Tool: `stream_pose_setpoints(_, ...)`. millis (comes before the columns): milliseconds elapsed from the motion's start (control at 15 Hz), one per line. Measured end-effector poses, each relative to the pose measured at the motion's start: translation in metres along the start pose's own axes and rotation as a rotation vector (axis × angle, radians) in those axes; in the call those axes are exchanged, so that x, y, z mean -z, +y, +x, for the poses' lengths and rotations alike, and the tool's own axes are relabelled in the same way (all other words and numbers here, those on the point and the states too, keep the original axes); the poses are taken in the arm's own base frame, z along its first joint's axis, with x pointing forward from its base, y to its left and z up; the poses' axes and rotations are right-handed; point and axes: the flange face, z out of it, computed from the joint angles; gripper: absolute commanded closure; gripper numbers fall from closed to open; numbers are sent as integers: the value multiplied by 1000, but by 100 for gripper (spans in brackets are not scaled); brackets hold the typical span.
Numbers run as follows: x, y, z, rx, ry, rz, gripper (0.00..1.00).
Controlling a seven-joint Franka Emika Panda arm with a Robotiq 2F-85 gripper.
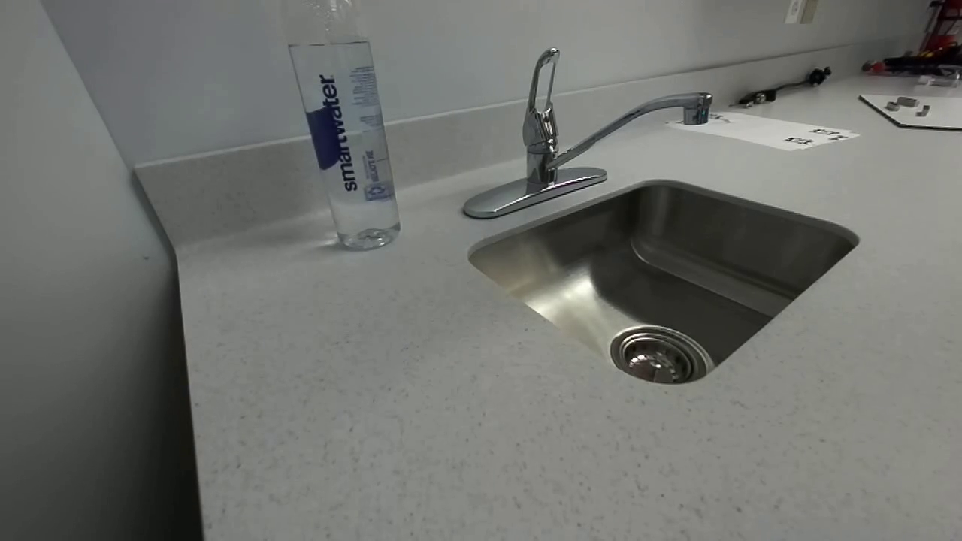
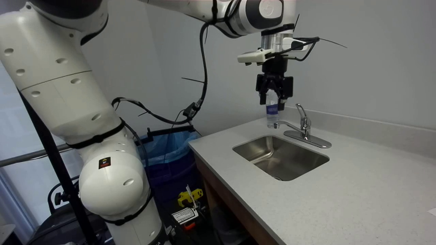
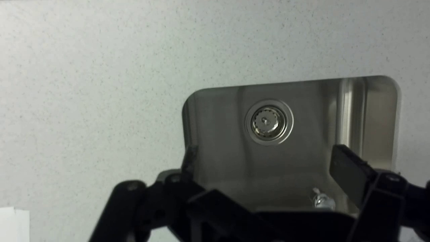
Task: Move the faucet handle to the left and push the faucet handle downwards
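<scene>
The empty gripper (image 3: 267, 161) hangs, jaws wide, clear of the upright faucet handle (image 2: 301, 111); turn and push look undone to me.

In an exterior view the cam's close over the counter (image 1: 338, 391), tilted down, sink (image 1: 676, 285) right of centre. In an exterior view with the robot arm (image 2: 78, 98) hogging the left, it's farther back, looking in from, I'd say, roughly a right angle to the first. Faucet (image 1: 543, 161) and bottle (image 1: 353, 150) show in both exterior views. Wrist cam looks basically straight down, gripper (image 3: 264, 151) along the bottom; all three catch that sink.
</scene>
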Motion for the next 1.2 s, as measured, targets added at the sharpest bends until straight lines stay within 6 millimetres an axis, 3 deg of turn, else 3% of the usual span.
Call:
stream_pose_setpoints(800, -48, 13, 110, -12, 161, -50, 0)
stream_pose_setpoints(1200, -57, 13, 119, -6, 159, -63, 0)
